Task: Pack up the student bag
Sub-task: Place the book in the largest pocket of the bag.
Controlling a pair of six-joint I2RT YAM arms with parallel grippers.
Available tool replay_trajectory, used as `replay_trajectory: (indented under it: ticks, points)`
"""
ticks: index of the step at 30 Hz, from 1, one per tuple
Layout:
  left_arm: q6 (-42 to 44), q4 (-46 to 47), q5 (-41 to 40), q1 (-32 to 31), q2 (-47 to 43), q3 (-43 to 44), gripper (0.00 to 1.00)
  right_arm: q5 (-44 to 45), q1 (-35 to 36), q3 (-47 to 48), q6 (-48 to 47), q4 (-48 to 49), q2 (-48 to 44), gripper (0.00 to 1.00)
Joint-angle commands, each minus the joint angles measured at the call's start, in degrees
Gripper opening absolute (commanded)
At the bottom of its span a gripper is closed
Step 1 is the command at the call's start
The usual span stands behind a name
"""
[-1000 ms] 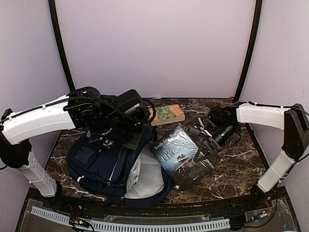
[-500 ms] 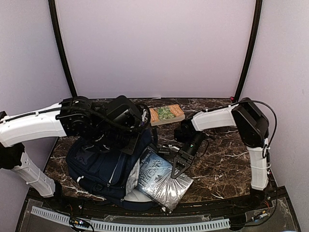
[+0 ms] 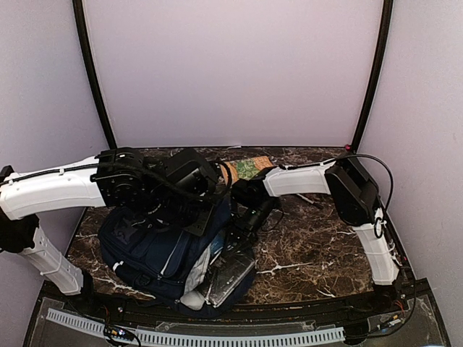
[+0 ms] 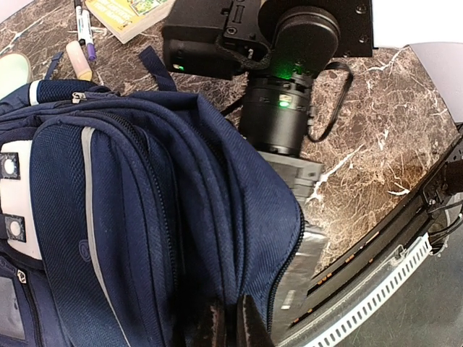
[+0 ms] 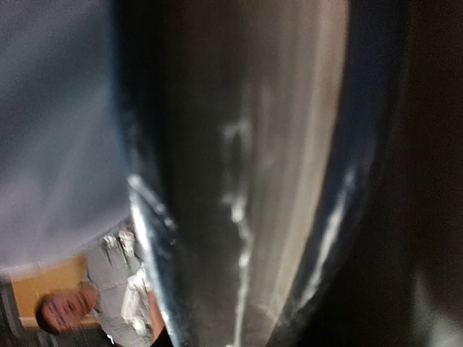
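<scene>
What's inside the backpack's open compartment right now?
A glossy dark book is partway in the student bag, its near end sticking out. Anything deeper is hidden by fabric.

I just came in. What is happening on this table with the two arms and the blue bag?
The two arms are packing the student bag, which lies on the marble table. The left fingers are shut on the fabric at the edge of its opening. The right arm grips a glossy dark book, which is partly inside the opening with its near end sticking out. A green-covered book lies on the table behind the bag, not yet packed.
</scene>
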Motion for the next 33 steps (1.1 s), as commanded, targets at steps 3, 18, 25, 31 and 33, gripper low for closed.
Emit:
replay_trajectory:
  ticks: [3,18,25,31,33]
  points:
    - [1.0,6.96,-1.16,-0.7,-1.93,1.43,0.0,-1.06,-0.07,-0.96,35.9,36.06,-0.81,0.0]
    - [0.72,9.98,-2.56,-0.75,-6.74,-4.86,0.0,11.92,-0.53,-2.22,21.84,23.72,-4.01,0.51]
    - [1.73,10.61,-3.7,-0.74,-8.41,-6.87,0.0,26.96,-0.33,-2.36,10.46,17.69,-10.12,0.64]
    - [2.42,9.91,-4.35,-0.74,-8.6,-8.08,0.0,31.49,0.76,-8.67,-4.71,15.1,-15.1,0.69]
    - [1.97,10.16,-4.23,-0.73,-8.89,-8.58,0.0,34.51,1.05,-14.29,-7.36,19.32,-18.72,0.69]
